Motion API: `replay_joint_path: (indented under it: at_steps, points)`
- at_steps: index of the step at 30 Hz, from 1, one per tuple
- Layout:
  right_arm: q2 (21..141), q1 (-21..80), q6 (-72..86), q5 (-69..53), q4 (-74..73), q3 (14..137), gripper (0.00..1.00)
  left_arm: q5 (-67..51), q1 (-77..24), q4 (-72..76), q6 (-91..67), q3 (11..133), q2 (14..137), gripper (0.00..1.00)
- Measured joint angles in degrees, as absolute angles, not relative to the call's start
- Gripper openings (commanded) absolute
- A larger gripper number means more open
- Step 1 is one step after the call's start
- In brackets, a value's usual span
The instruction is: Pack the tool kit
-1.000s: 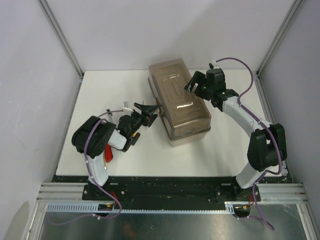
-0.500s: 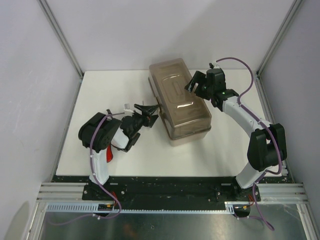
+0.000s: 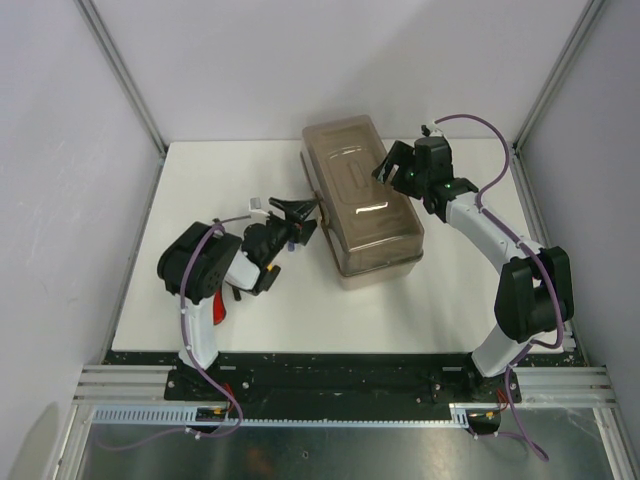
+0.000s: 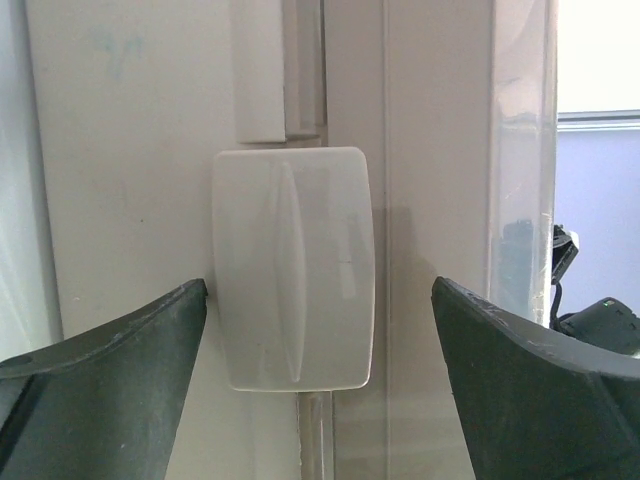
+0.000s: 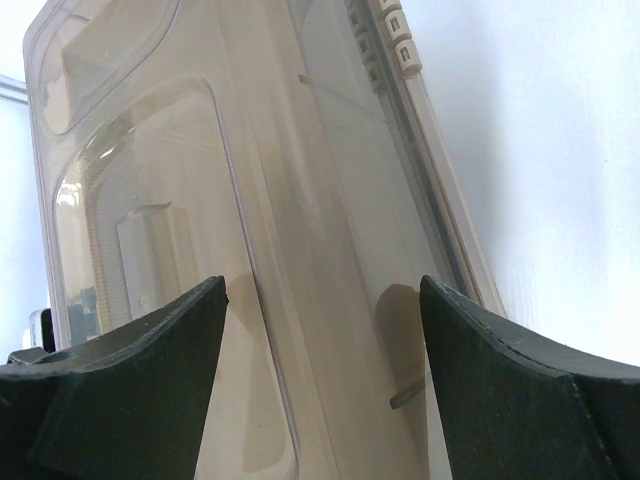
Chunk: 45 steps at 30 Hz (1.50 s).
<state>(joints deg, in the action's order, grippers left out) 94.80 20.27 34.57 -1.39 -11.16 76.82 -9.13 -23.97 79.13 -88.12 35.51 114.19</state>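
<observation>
Beige rectangular plastic toolbox (image 3: 365, 225), translucent brownish lid (image 5: 300, 250) down, lies at one o'clock from centre. Wide and empty, the left gripper (image 3: 302, 218) straddles its pale latch (image 4: 293, 268) at nine o'clock; the right gripper (image 3: 386, 170) gapes empty over the lid. Latching seems to be the step in hand: press squarely next.

So the left gripper (image 3: 301, 213) crept further back along the left side of the big beige plastic toolbox with a brownish see-through lid (image 3: 352, 185), nudging its far end slightly right.
</observation>
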Motion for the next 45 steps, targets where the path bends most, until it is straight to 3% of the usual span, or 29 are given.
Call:
replay_joint_path:
  at_steps: [2, 9, 15, 45]
  points:
    - [94.8, 20.2, 34.7, -1.2, -11.1, 76.8, 0.78, -9.3, -24.0, 78.9, -88.1, 35.8, 114.2, 0.93]
    - [94.8, 20.2, 34.8, -0.7, -11.1, 76.8, 0.78, -9.4, -23.9, 77.8, -88.0, 36.2, 114.9, 0.49]
    - [94.8, 20.1, 34.8, -0.6, -11.1, 76.8, 0.78, -9.7, -23.8, 78.1, -88.1, 36.6, 115.2, 0.31]
    - [94.8, 20.0, 34.9, -0.7, -11.1, 76.8, 0.77, -12.0, -23.0, 70.1, -82.6, 36.6, 110.1, 0.10]
